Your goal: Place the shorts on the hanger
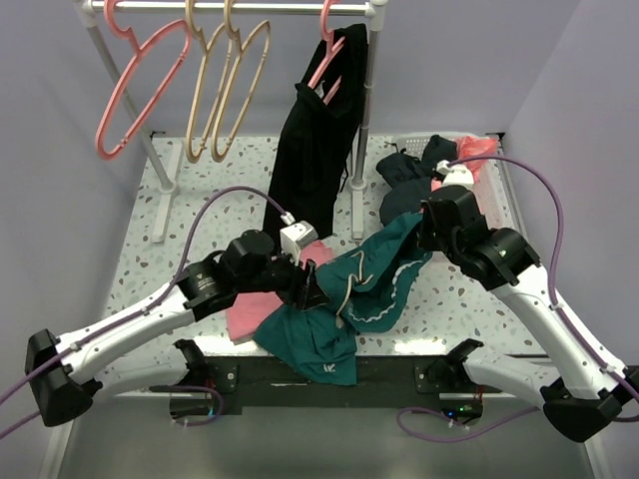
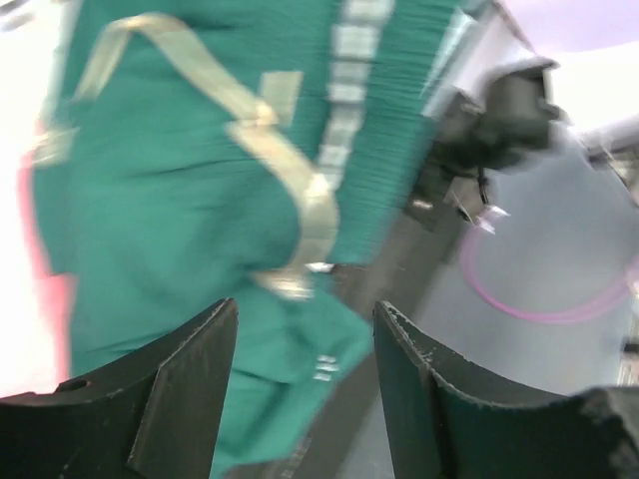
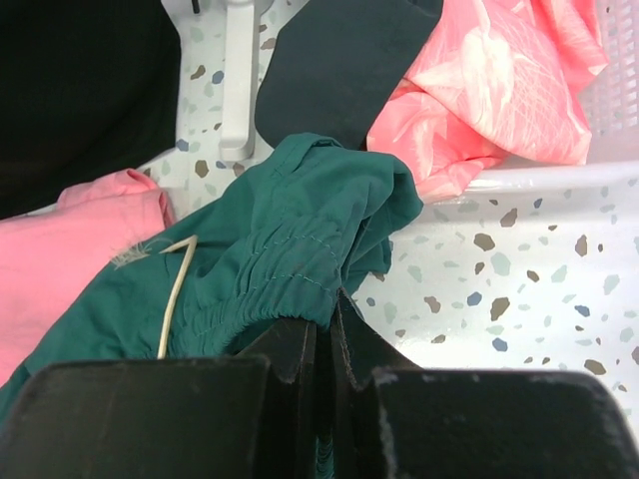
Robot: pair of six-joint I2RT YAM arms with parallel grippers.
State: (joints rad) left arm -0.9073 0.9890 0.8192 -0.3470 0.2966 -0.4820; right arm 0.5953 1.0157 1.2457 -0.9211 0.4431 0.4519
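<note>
Early stage. The shorts (image 1: 349, 289) sagged at lower centre of the top view, above the table (image 1: 469, 309). My right tool (image 3: 324, 324) was clamped on their waistband. My left tool (image 2: 305, 317) stood apart, gripping nothing. The hanger (image 1: 192, 140) hung bare at upper left, so the hanging was all left to do.

The speckled white table (image 1: 230, 170) carries a flat pink cloth (image 1: 245, 317) near its left side. The teal shorts (image 1: 315, 349) slump partly over the near edge. The rack's white foot (image 1: 165, 215) stands far left, and dark clothes (image 1: 404, 170) are heaped far right.
</note>
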